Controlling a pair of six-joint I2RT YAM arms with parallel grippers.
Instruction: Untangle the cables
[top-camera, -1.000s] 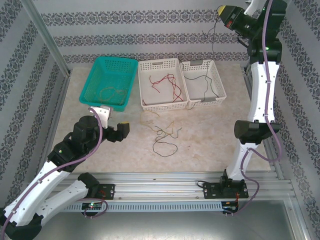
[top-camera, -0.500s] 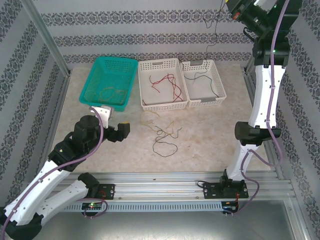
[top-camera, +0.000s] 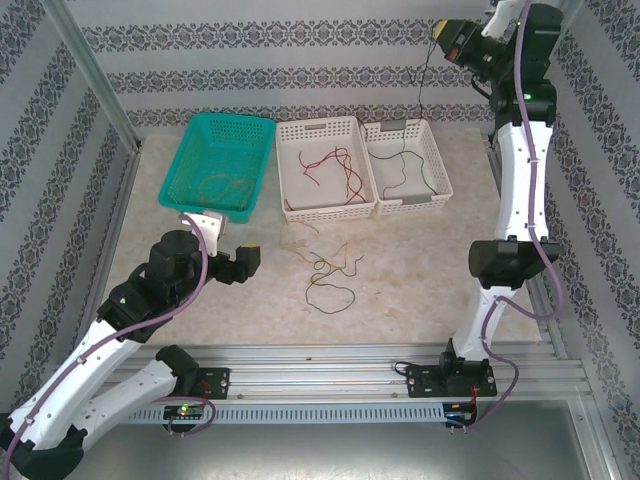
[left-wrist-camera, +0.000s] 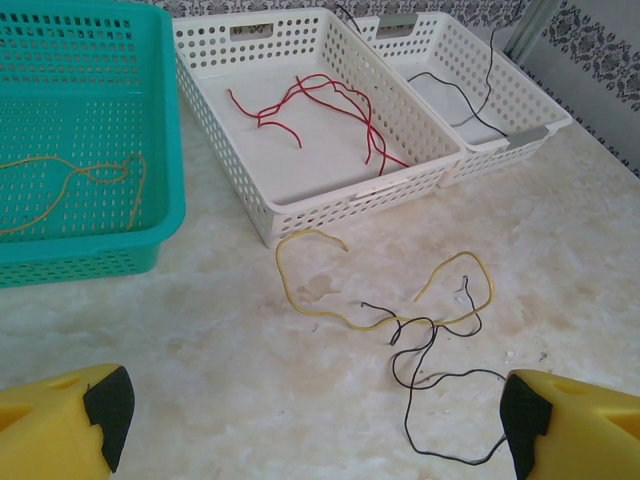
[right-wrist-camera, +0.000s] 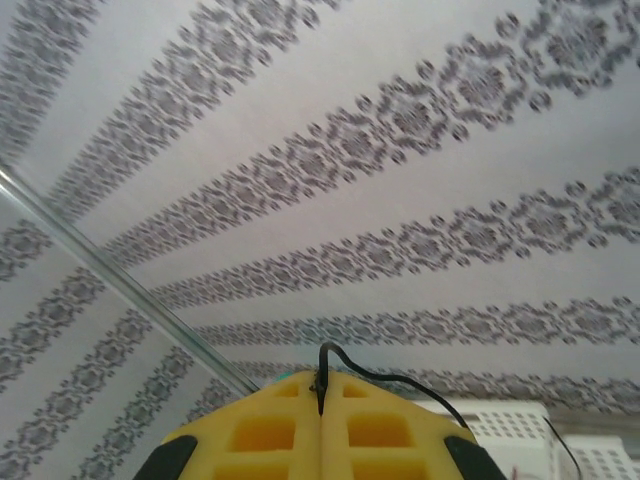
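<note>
The left gripper (left-wrist-camera: 315, 425) hangs well above the table (left-wrist-camera: 180, 330) with its yellow fingers (left-wrist-camera: 60, 425) spread wide and nothing between them. Just ahead of the fingertips, nearer the right-hand one, lies the tangle (left-wrist-camera: 425, 325). In it a yellow cable (left-wrist-camera: 281, 272) loops out towards the left finger's side, and a black cable (left-wrist-camera: 409, 405) crosses it several times.

Both look thin, limp and very light. I judge that pulling on one will drag the other along, and that so fine a wire could slip out of a sloppy pinch. The best hold seems to be the yellow loop or its free end, clear of the crossings.

Farther ahead stand three baskets:
- **Beyond the left finger:** the teal basket (left-wrist-camera: 170, 225) holds a tan cable (left-wrist-camera: 80, 170).
- **Straight ahead:** the middle white basket (left-wrist-camera: 260, 215) holds the red cables (left-wrist-camera: 330, 100).
- **Beyond the right finger:** the right white basket (left-wrist-camera: 530, 135) holds one end of a dark wire.

Farthest off and high above that last basket, the right gripper (top-camera: 450, 38) has its pads pressed together on the hanging black cable (top-camera: 421, 85). This cable drops from the fingers down into the basket below. In the right wrist view it comes out of the seam between the closed pads.

No brand, label or writing can be read anywhere.
</note>
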